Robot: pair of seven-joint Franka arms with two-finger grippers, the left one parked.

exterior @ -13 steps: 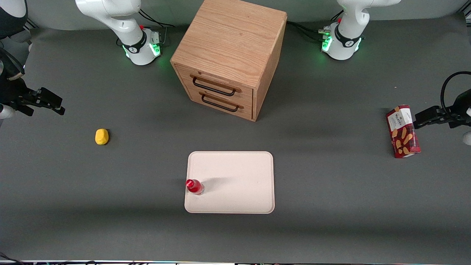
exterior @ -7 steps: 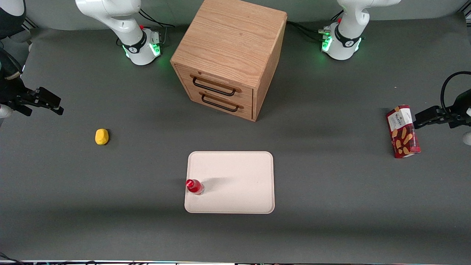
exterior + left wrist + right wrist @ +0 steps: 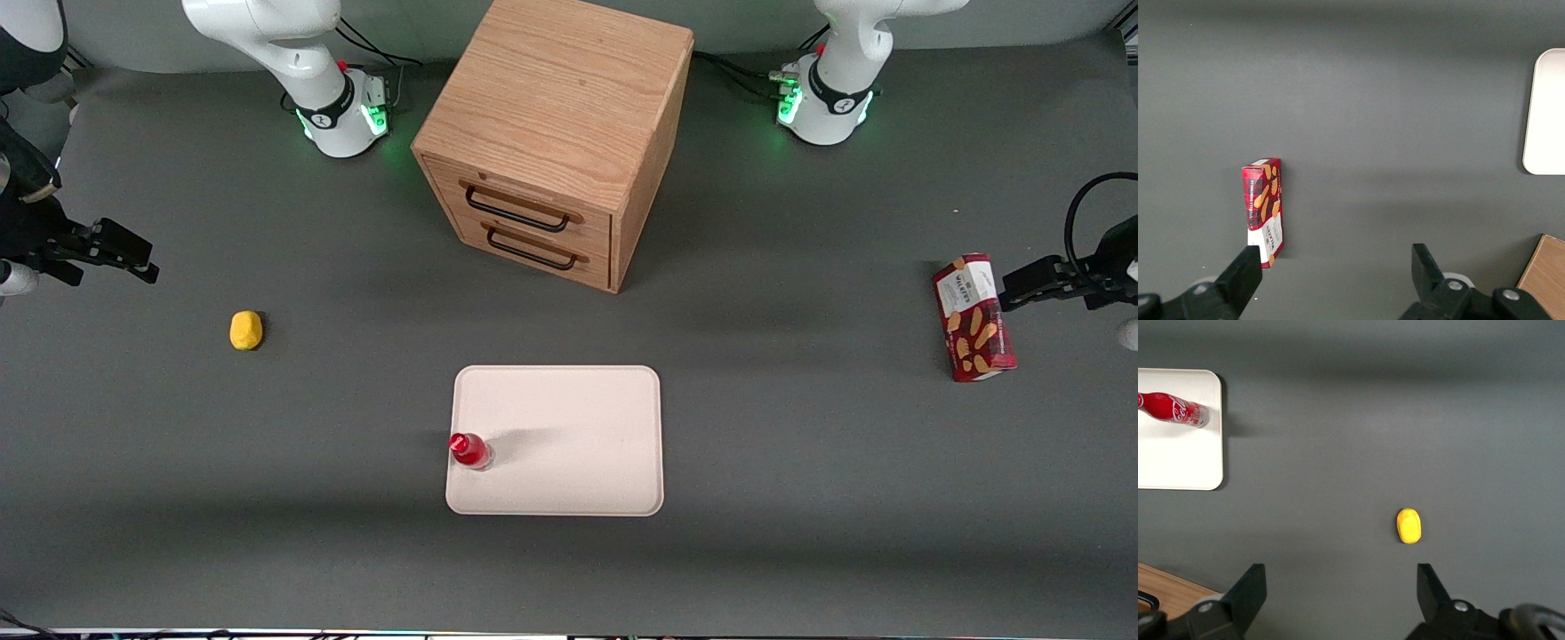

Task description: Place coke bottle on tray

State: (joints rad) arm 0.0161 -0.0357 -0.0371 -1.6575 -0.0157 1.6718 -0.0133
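Observation:
The coke bottle point(image 3: 468, 450), small and red with a red cap, stands upright on the pale cream tray point(image 3: 578, 418), at the tray's edge toward the working arm's end. It also shows in the right wrist view point(image 3: 1173, 409) on the tray point(image 3: 1185, 460). My right gripper point(image 3: 111, 250) is open and empty, held high at the working arm's end of the table, well away from the tray. In the right wrist view its fingers point(image 3: 1250, 590) stand wide apart over bare mat, the gripper point(image 3: 1341, 587) holding nothing.
A yellow lump point(image 3: 246, 330) lies on the mat between the gripper and the tray, also in the right wrist view point(image 3: 1409, 525). A wooden two-drawer cabinet point(image 3: 556, 133) stands farther from the front camera than the tray. A red snack box point(image 3: 973, 317) lies toward the parked arm's end.
The right gripper has shifted slightly at the table's end, a little nearer the front camera. The bottle and tray have not moved.

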